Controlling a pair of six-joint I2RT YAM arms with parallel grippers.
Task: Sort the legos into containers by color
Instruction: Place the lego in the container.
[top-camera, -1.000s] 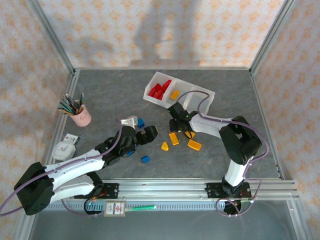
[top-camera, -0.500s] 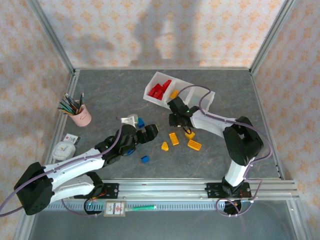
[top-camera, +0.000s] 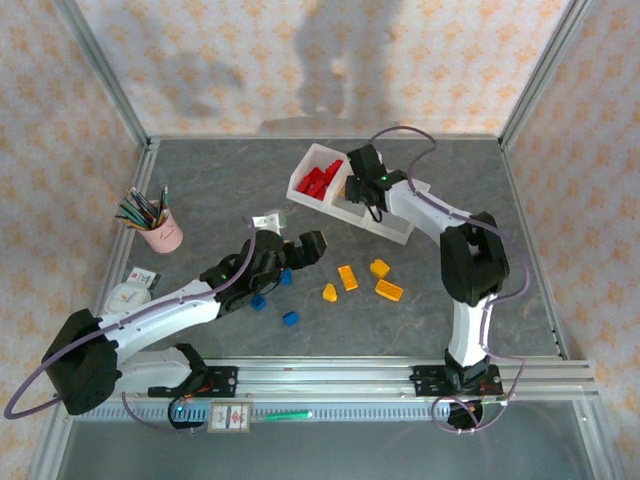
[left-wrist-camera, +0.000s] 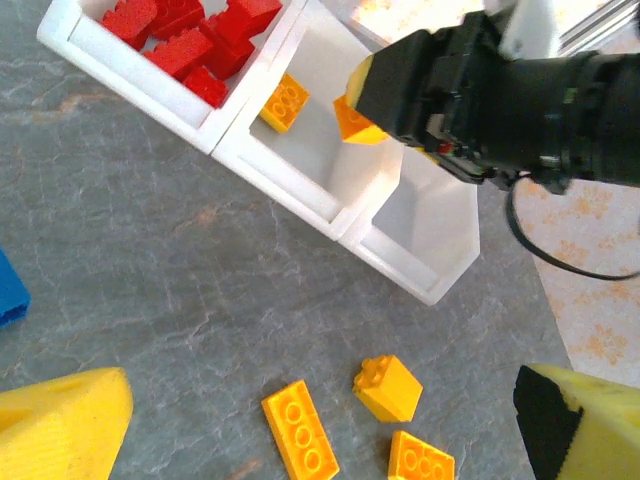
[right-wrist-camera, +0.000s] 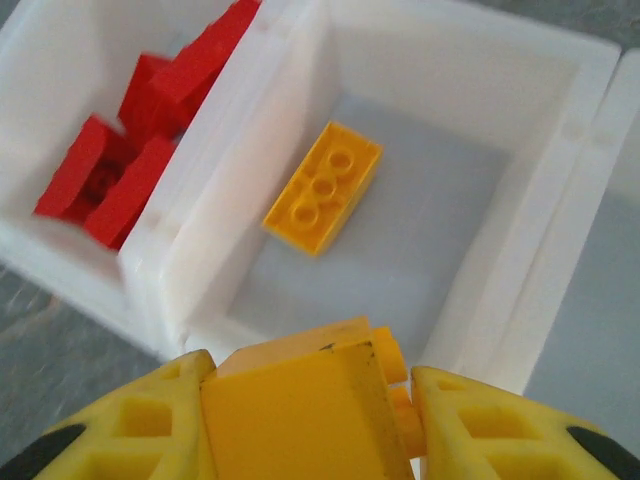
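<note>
Yellow brick (right-wrist-camera: 300, 410) clenched in your right fingers (right-wrist-camera: 130, 430) hovers at the middle compartment (right-wrist-camera: 440, 200) rim; releasing could bounce it out. Left fingers (left-wrist-camera: 60, 420) gape.

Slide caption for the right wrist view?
Right gripper holds a yellow brick over the middle compartment, another yellow brick already inside.

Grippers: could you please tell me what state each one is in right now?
Left gripper: open, empty.
Right gripper: closed on a yellow-orange brick.
</note>
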